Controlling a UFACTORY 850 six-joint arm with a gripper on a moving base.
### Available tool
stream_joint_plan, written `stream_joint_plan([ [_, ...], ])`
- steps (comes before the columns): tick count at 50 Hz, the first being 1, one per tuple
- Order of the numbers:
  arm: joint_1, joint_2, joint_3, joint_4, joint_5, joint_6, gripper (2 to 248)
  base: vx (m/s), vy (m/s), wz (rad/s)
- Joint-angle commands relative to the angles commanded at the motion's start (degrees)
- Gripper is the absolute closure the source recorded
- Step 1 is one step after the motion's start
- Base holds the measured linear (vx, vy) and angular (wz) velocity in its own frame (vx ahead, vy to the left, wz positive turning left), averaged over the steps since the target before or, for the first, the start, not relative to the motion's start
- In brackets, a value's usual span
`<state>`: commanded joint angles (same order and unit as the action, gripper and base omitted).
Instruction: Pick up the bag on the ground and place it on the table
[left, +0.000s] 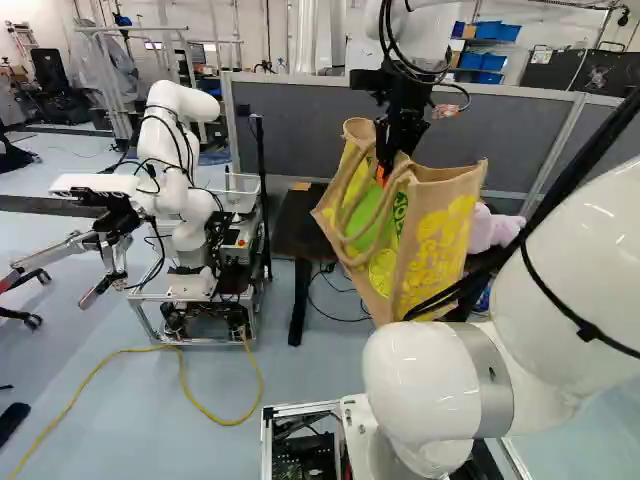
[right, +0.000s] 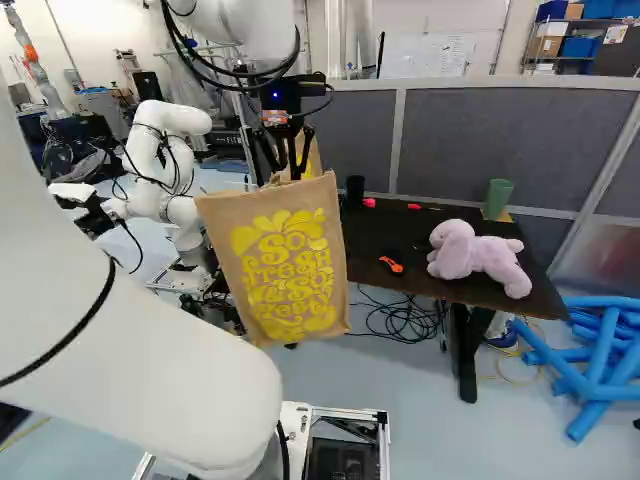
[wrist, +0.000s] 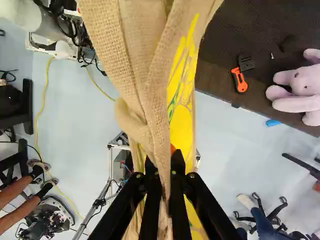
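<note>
In the left base view my gripper (left: 392, 150) points down into the top of the tan bag (left: 440, 240), which hangs in the air with its rope handles slack. In the right base view the bag's yellow-lettered side faces the base, off the left end of the dark table (right: 400, 255). Seen from the wrist, my gripper (wrist: 166, 175) is closed on a fold of the bag's cloth (wrist: 145, 55). The table stands to one side of the bag there, and the floor shows below.
On the table are a pink plush toy (right: 475, 258), an orange-handled tool (right: 391, 264) and a green cup (right: 497, 198). Grey partitions (right: 480, 140) stand behind. Another robot (left: 180, 200) is at the left. Blue tubes (right: 600, 360) lie right of the table; a yellow cable (left: 185, 375) crosses the floor.
</note>
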<state>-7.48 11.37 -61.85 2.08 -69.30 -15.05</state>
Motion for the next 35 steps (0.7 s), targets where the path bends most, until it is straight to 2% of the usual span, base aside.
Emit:
stream_joint_plan([
  [35,0.0,0.0,0.0,0.0,0.0,0.0,227,0.144,-0.039,-0.013],
])
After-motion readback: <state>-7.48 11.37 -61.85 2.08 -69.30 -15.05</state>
